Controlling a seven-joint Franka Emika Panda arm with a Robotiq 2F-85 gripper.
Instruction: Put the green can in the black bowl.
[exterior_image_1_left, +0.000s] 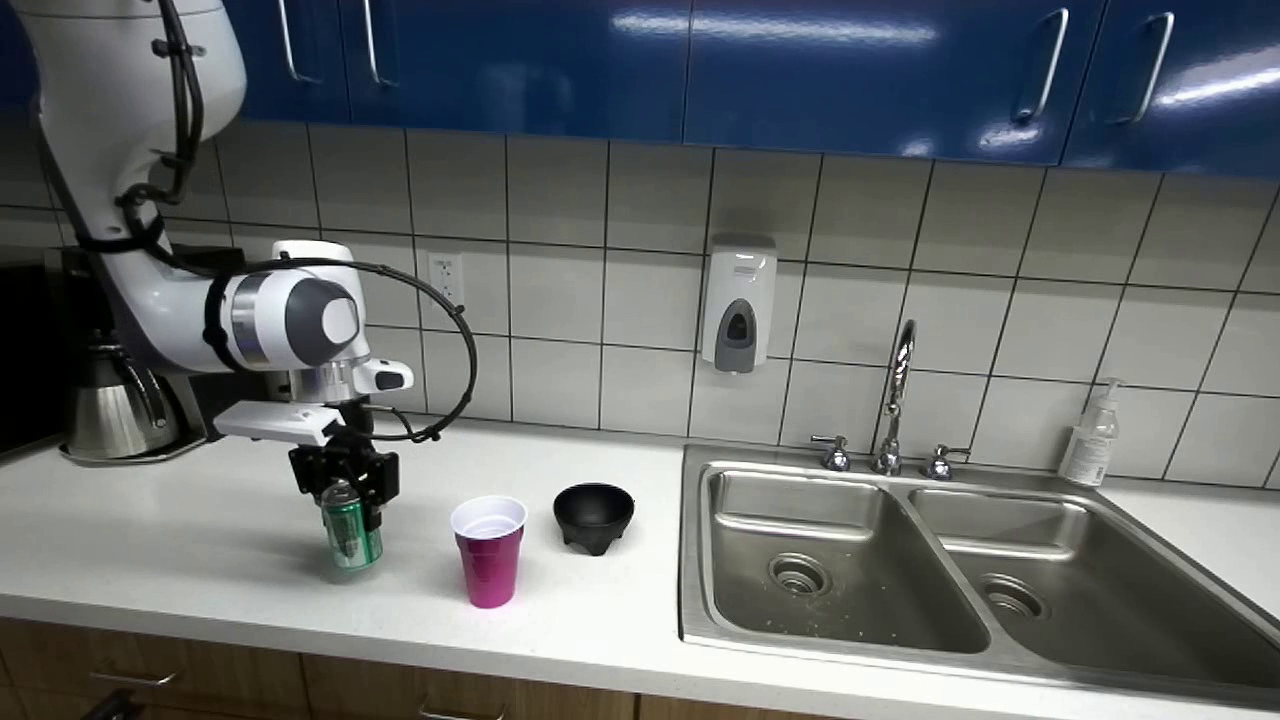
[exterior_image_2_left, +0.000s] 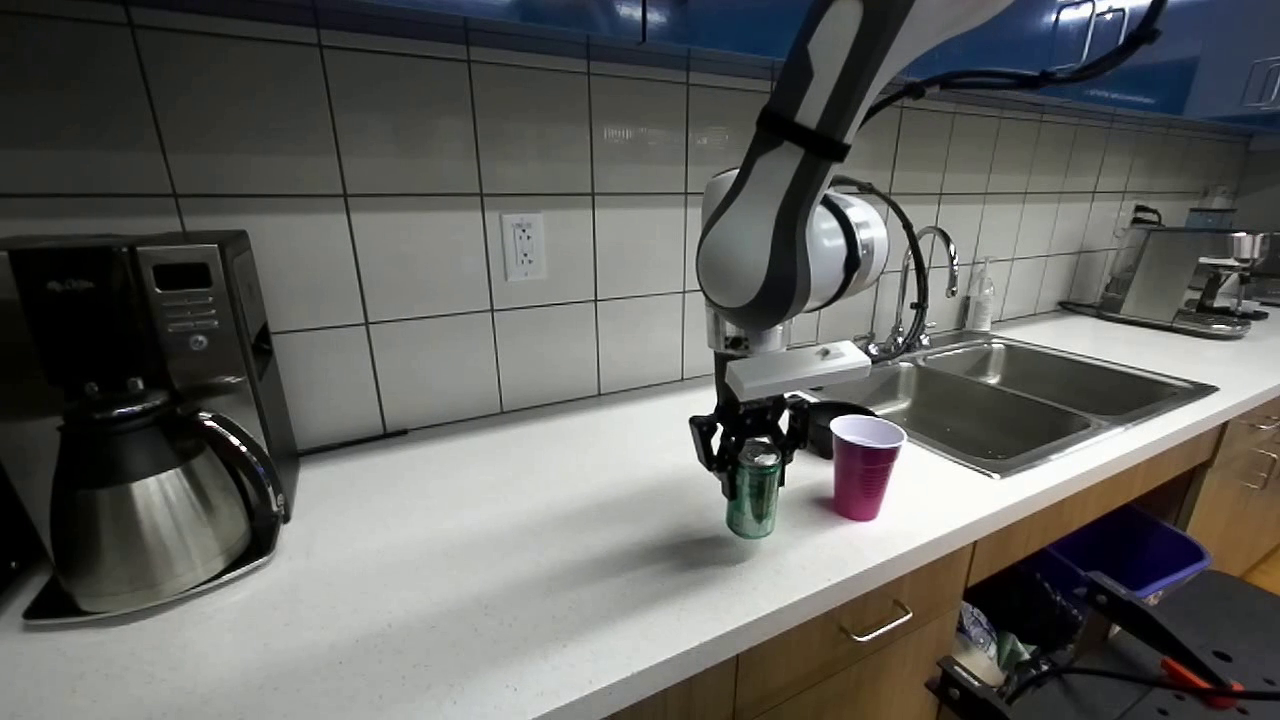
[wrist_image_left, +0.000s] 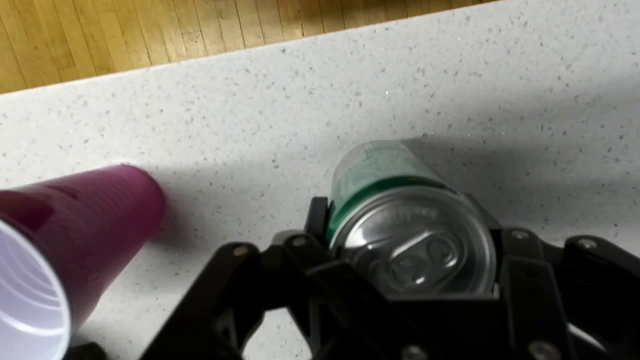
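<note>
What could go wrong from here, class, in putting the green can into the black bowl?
The pink cup stands near the way from the green can to the black bowl, so a low sweep might knock it over.
The bowl looks small and stands on short feet; the can might tip it or topple out.
The can's shiny side could slip in the fingers.

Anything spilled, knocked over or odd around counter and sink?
Only small pale specks near a drain in the sink, perhaps unrinsed residue. No spill visible on the counter; pink cup and black bowl stand upright, green can in the tool.
</note>
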